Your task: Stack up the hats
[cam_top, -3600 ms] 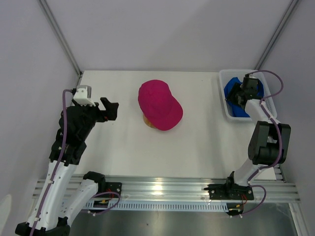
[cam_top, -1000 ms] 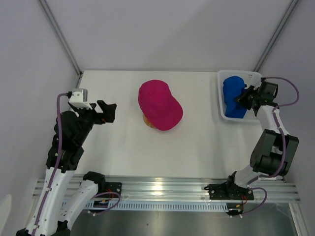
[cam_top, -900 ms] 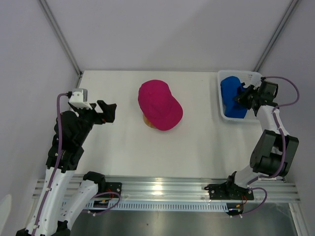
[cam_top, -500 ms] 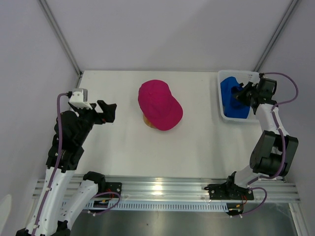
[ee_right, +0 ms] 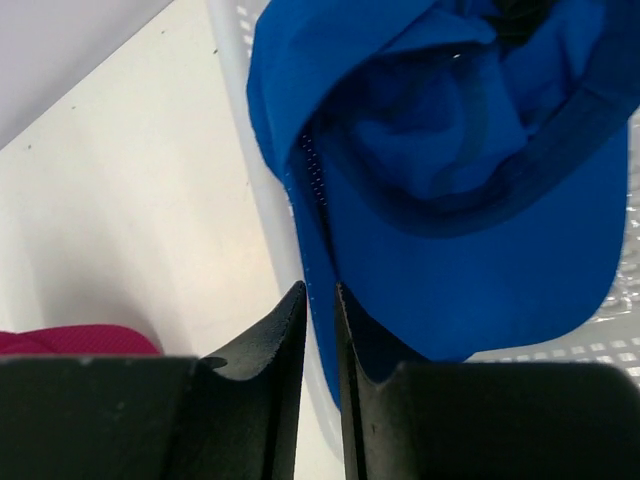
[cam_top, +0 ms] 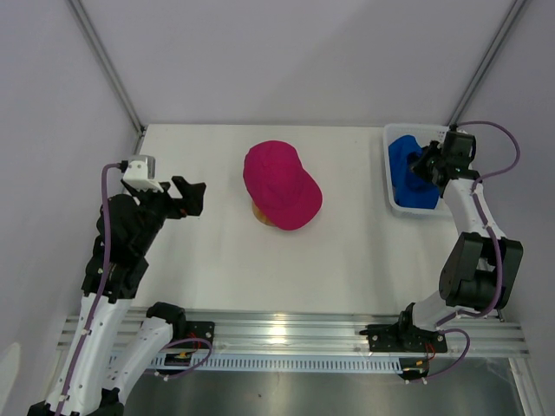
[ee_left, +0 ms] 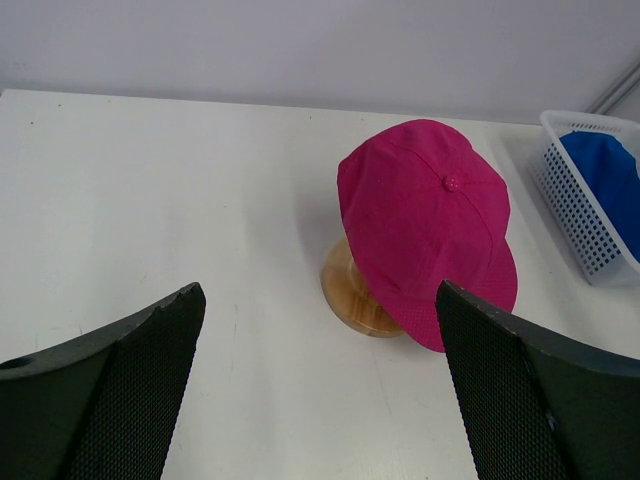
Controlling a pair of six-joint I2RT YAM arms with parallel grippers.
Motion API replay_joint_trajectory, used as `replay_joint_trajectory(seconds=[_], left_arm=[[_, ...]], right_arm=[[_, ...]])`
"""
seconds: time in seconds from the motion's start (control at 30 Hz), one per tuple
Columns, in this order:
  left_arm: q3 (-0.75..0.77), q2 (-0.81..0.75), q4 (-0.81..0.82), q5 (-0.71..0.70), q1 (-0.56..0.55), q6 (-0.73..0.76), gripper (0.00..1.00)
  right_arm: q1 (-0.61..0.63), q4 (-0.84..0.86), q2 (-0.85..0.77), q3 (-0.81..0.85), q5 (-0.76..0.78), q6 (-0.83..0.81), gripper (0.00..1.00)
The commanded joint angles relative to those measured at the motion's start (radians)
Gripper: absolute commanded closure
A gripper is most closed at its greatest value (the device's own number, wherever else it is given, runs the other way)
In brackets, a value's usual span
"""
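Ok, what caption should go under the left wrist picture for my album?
Open left claw facing the pink cap on its wooden stand, white basket at right.

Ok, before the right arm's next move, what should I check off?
1. Stack base: pink cap sits on the wooden stand: ok.
2. Idle arm: left end effector open, apart from the stand: ok.
3. Reach: right end effector at the edge of a blue cap in the mesh basket: ok.
4. Grip on the blue cap: cannot tell; jaws nearly closed, hold unclear.
5. Nothing lying between basket and stand: ok.
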Motion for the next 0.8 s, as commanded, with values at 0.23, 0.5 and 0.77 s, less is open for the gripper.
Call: replay_joint_trajectory(seconds=[0.23, 0.5, 0.77], left_arm=[[0.03, 0.016, 0.014, -0.001, -0.004, 0.024, 0.0], [0.032, 0.018, 0.012, -0.001, -0.004, 0.025, 0.0], [0.032, 0.03, 0.011, -0.001, -0.004, 0.028, 0.01]], right_arm=[[0.04, 0.029, -0.039, 0.001, -0.017, -0.029, 0.76], [0.112, -0.06, 0.016, 0.06, 0.139, -0.067, 0.72], [0.133, -0.089, -0.035, 0.06, 0.262, -0.11, 0.55]])
